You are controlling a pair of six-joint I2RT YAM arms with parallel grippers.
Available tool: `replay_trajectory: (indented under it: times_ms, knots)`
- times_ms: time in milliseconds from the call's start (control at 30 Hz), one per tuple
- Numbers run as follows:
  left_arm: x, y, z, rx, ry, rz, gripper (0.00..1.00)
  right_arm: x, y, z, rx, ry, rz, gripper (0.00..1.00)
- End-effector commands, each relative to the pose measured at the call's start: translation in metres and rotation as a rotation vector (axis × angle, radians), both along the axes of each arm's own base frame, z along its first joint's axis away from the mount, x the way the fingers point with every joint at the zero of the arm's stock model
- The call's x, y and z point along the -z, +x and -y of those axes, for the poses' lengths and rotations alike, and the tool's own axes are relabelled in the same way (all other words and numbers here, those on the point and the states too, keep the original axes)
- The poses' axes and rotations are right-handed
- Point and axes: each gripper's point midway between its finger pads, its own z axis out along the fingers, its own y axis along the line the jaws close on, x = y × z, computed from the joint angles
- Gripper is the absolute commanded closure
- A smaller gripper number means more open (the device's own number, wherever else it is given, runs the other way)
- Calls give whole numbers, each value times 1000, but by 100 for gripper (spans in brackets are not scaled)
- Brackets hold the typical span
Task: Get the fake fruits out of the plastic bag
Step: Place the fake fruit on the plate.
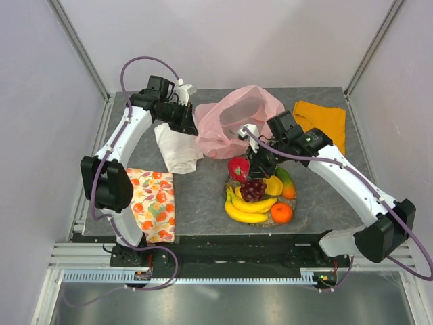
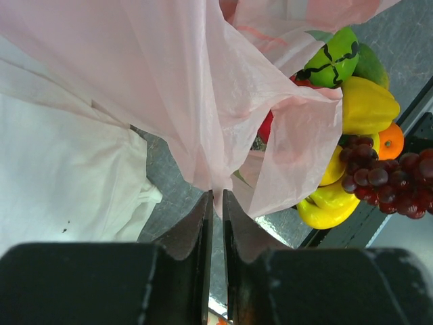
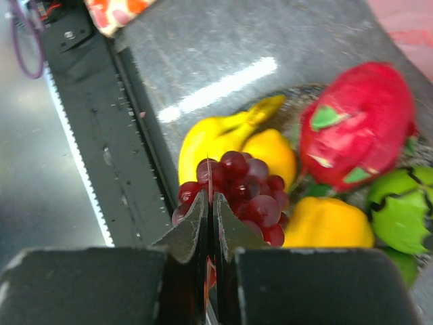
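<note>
Pinching a fold of the limp, likely slippery plastic bag [image 2: 169, 81] in the left hand [image 2: 217, 193], with clenched right hand [image 3: 209, 196] holding hard, seemingly light grapes [image 3: 252, 198].

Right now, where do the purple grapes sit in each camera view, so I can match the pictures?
Top external: grapes just right of centre, slightly below the middle.
Left wrist: grapes at the right edge, about mid-height.
Right wrist: grapes near the centre of the frame.
Shared landmark: the yellow banana bunch lies right beside the grapes in all three.
</note>
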Motion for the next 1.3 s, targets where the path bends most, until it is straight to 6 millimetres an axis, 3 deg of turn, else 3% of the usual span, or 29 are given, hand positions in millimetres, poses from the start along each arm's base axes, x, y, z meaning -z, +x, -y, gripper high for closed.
replay_trajectory:
  times_ms: [0, 233, 267, 433, 500, 567, 900, 1067, 1133, 1167, 1267]
  knots:
    - [-15, 4, 3, 29, -17, 59, 83, 9, 26, 12, 63, -26, 36, 100]
    - [-12, 6, 7, 37, -27, 47, 83, 30, 38, 25, 126, -88, 28, 96]
    - [-12, 6, 8, 37, -29, 46, 83, 33, 40, 27, 140, -98, 26, 84]
    - [-11, 10, 11, 41, -33, 43, 83, 28, 47, 29, 170, -108, 47, 56]
    - [-12, 10, 12, 45, -39, 44, 83, 26, 49, 30, 181, -115, 56, 40]
    - [-10, 11, 14, 48, -41, 40, 83, 22, 53, 32, 192, -127, 77, 34]
    - [-11, 15, 19, 56, -61, 31, 83, -6, 65, 36, 234, -103, 156, 28]
    - [-13, 14, 19, 59, -64, 34, 84, -45, 99, 46, 301, -95, 282, 21]
    - [-15, 14, 18, 58, -59, 48, 84, -59, 120, 56, 372, -108, 342, 12]
    - [-18, 16, 17, 54, -55, 57, 84, -62, 127, 61, 397, -117, 359, 2]
    - [-25, 20, 17, 56, -55, 83, 58, -69, 153, 79, 508, -143, 429, 2]
